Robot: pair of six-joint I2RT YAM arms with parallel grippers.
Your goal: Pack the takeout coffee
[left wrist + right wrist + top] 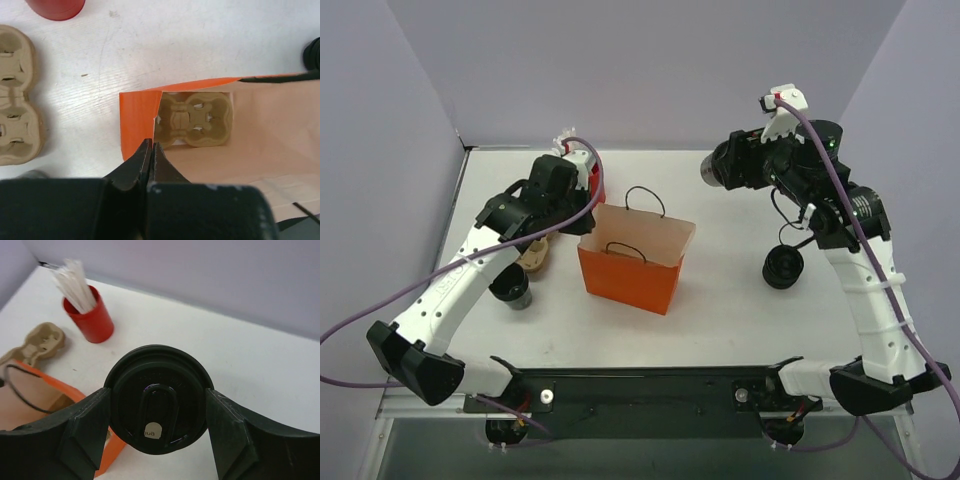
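Handling: coffee cup [157, 390] judged light, thin-walled and crushable. Its lid could pop and the contents spill while it is tilted. I would hold it gently on the wall just under the lid rim.
Appearance: small and dark, with a round black lid bearing an oval recess and a small pale label.
Location: aloft at upper right of the top view, beyond the orange bag [630, 265]. A second cup [783, 268] stands on the worktop [740, 330], right of centre.
Right hand [157, 432]: clamped on either side of the coffee cup.
Left hand [150, 150]: pressed together at the bag's rim. Whether it is pinching paper, I cannot tell.
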